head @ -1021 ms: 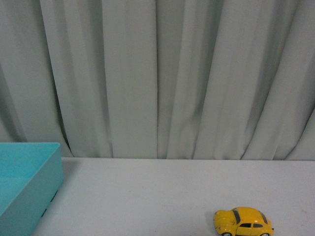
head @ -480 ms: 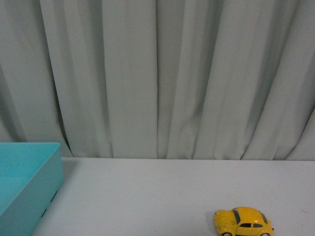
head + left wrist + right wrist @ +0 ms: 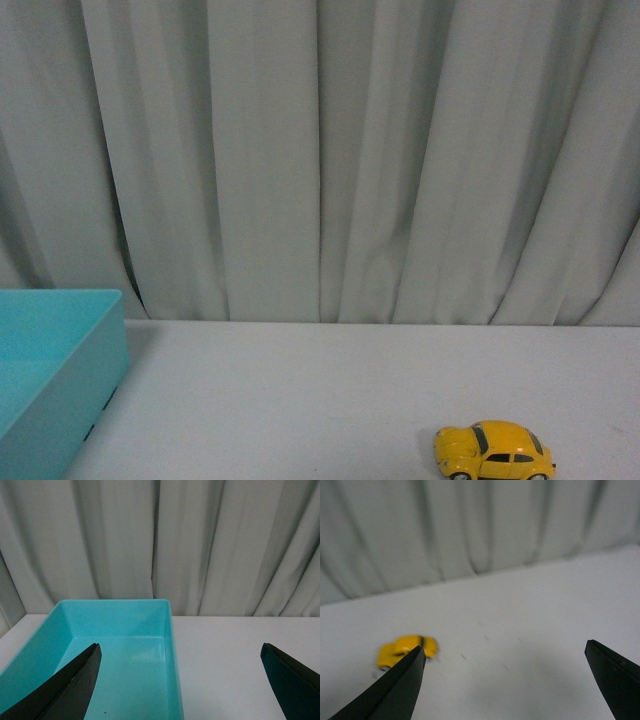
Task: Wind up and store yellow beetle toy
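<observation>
The yellow beetle toy (image 3: pixel 494 449) stands on its wheels on the white table near the front right edge of the front view, nose pointing left. In the right wrist view the same yellow beetle toy (image 3: pixel 405 650) is blurred, ahead of one dark finger. My right gripper (image 3: pixel 505 652) is open, with only bare table between its fingers. My left gripper (image 3: pixel 181 650) is open too, hanging over the near edge of the teal bin (image 3: pixel 170 645). Neither arm shows in the front view.
The teal bin (image 3: pixel 100 350) sits at the left of the white table (image 3: pixel 320 400) and looks empty inside. Grey curtains (image 3: pixel 320 150) hang right behind the table's far edge.
</observation>
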Tool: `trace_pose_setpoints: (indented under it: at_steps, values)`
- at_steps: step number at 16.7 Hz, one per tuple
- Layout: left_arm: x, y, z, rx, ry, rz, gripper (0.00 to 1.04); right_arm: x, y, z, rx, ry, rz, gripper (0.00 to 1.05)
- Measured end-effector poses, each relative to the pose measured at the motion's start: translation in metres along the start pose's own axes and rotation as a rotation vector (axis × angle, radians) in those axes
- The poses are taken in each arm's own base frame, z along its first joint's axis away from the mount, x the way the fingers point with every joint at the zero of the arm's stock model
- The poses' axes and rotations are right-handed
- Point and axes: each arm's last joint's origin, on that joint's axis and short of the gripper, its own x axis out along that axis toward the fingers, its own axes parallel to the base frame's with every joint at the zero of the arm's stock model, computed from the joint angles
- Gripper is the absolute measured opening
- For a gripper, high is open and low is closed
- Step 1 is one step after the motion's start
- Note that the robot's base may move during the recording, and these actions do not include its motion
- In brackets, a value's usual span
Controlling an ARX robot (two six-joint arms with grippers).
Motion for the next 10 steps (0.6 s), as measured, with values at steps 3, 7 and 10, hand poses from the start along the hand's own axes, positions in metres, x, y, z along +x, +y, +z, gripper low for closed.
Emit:
trace_pose_setpoints:
  at_steps: [3,7,10]
  values:
    - [0.000,0.000,0.000,0.000,0.001,0.003,0.98,0.015,-0.016,0.006,0.235,-0.016,-0.550,0.98]
    - [0.000,0.000,0.000,0.000,0.002,0.003,0.98,0.052,-0.056,0.064,0.259,-0.178,-0.484,0.98]
    - [0.000,0.000,0.000,0.000,0.000,0.000,0.98,0.115,-0.067,0.118,0.106,-0.213,-0.240,0.98]
